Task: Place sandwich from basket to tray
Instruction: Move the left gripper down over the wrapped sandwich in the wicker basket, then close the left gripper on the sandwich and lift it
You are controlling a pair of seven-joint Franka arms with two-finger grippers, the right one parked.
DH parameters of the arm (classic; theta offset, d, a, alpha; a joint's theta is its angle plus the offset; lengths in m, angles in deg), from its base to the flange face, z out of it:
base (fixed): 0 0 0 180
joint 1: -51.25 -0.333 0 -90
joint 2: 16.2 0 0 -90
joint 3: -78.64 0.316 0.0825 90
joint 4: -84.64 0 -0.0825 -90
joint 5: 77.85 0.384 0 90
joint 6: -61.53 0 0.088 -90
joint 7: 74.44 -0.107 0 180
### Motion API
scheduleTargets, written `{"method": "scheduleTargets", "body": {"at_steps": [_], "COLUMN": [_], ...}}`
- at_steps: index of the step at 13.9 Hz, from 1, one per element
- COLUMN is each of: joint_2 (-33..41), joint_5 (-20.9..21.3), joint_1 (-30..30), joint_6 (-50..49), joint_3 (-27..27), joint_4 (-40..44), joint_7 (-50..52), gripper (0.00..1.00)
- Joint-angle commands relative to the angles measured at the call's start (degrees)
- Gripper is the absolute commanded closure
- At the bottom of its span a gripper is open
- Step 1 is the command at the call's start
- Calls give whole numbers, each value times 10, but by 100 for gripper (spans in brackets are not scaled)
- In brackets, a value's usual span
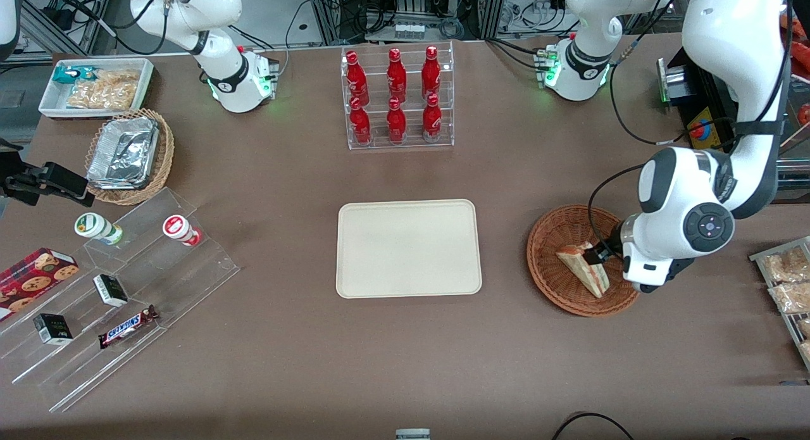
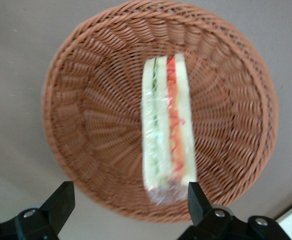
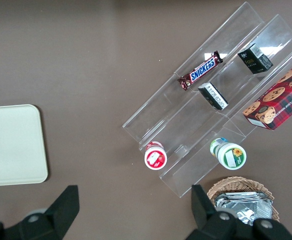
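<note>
Over basket [image 1: 579, 261], spread claw [image 2: 128, 197].

A brown worktop [image 1: 285, 364] carries the cream tray [image 1: 408, 248], the reddish basket [image 1: 550, 263] under the open claw [image 1: 602, 255], a bottle rack [image 1: 397, 98] and clear stepped shelves [image 1: 126, 288]

Six red bottles [image 1: 396, 95] upright in a clear acrylic rack [image 1: 398, 136], farther from the front camera than the table's [image 1: 405, 358] middle. Toward the parked arm's end: white bin of bagged beige snacks [image 1: 96, 87]; nearer, light wicker basket holding foil trays [image 1: 126, 155]; nearer still, clear stepped acrylic display [image 1: 126, 288] carrying two small round cups [image 1: 181, 229], two dark little boxes [image 1: 111, 290], and a Snickers bar [image 1: 128, 326]. Red cookie box [image 1: 35, 276] just beside it. Bagged snacks [image 1: 788, 282] at the working arm's end.
</note>
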Motion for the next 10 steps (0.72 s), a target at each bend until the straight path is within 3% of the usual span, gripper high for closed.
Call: {"method": "scheduleTargets", "body": {"at_steps": [1, 5, 6, 7, 8, 10], "joint_2": [-26, -52, -55, -55, -54, -50], "joint_5": [0, 1, 1, 1, 2, 5], "joint_1": [9, 21, 22, 22, 22, 22], "joint_6": [39, 68, 68, 67, 66, 61], "joint_3": [0, 0, 0, 0, 0, 0], "joint_4": [4, 2, 1, 2, 3, 5], "joint_7": [62, 64, 67, 79, 78, 72], "gripper": [0, 2, 11, 37, 56, 81]}}
